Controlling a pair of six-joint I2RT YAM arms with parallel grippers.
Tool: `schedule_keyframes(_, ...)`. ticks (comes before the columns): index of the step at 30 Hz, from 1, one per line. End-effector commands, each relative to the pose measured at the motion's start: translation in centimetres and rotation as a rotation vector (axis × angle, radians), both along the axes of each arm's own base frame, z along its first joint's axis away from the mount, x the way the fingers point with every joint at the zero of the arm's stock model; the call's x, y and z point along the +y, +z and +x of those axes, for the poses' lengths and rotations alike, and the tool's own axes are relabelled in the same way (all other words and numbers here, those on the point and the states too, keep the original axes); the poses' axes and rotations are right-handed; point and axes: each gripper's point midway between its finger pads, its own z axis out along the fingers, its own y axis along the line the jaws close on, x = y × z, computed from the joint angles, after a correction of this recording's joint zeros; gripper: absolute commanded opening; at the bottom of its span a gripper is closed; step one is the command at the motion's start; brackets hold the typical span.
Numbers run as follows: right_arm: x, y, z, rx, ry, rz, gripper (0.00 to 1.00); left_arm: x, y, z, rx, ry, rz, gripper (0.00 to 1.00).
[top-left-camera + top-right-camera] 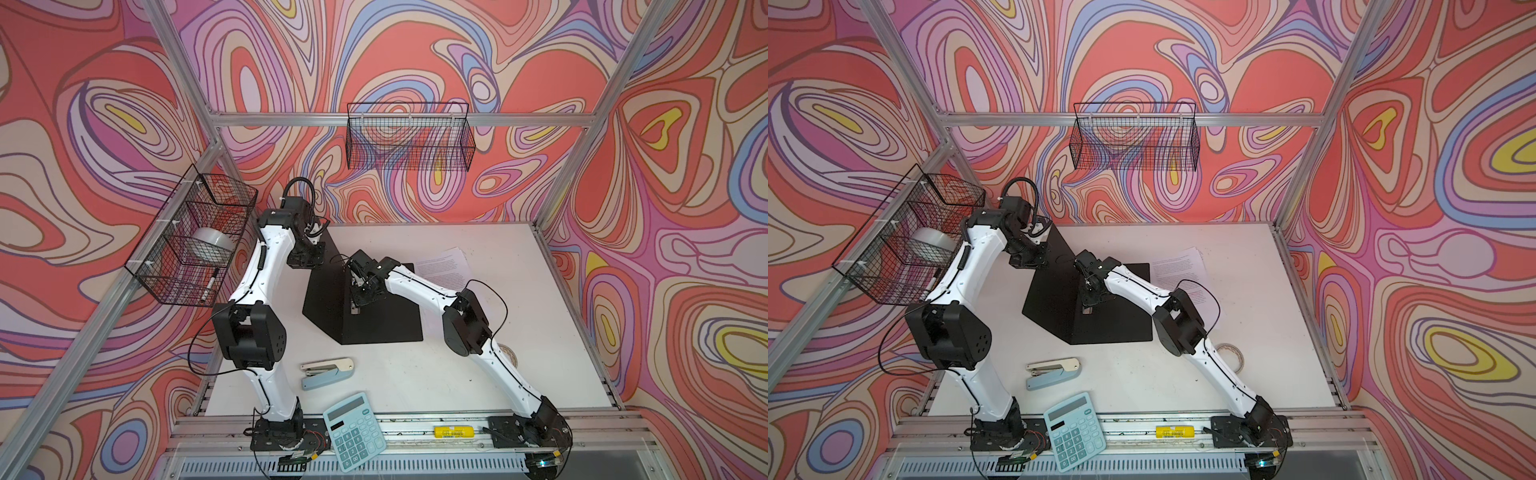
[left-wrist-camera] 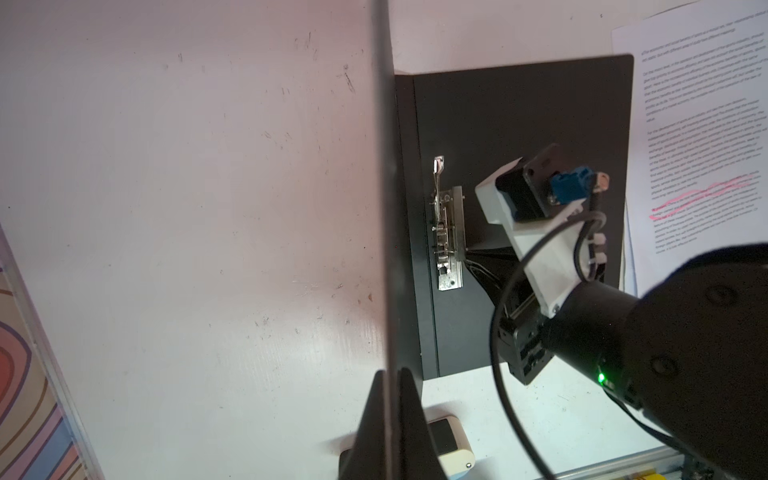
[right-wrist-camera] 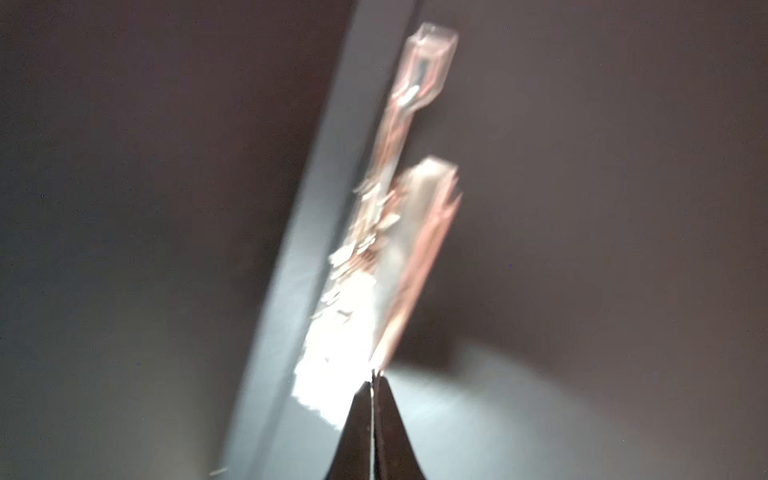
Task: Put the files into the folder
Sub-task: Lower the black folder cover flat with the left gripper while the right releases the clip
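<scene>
**Me:** Top views: the folder (image 1: 374, 320) lies open mid-counter (image 1: 415, 386). The files (image 1: 446, 268) lie just beside its flat cover, not yet in.

**Spotter:** Left wrist?

**Me:** My left fingers (image 2: 380, 415) pinch the raised cover's edge. If it slips, it drops away from my right arm.

**Spotter:** Right wrist?

**Me:** Blurred. My right fingers (image 3: 365, 411) are closed, tips at the clip (image 3: 415, 232). A sideways shove could skate the folder. The free counter is on its near side.

Both wrists angle downward, left fingers (image 2: 368, 419) clamped tight, right fingers (image 3: 360, 432) closed.
</scene>
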Motion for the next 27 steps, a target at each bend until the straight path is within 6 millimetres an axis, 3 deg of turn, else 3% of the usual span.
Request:
schedule_keyframes(1,-1.0,-1.9,0.5,0.000,-0.010,-0.054,0.00,0.1,-1.2,-2.0,0.099,-0.033,0.009,0.00)
schedule_keyframes(15,-0.4,1.6,1.6,-0.070,-0.028,0.004,0.00,-0.1,-0.8,-1.6,0.083,-0.032,-0.002,0.00)
schedule_keyframes(19,-1.3,3.6,2.5,-0.119,-0.051,-0.007,0.13,0.3,-0.9,-0.9,0.057,-0.029,0.024,0.00)
schedule_keyframes(24,-3.3,5.3,3.0,-0.142,-0.100,0.011,0.21,1.6,-1.5,0.4,0.030,-0.001,0.071,0.00)
schedule_keyframes(27,-4.3,6.1,2.6,-0.138,-0.116,0.035,0.25,2.3,-1.9,0.9,0.030,0.013,0.089,0.07)
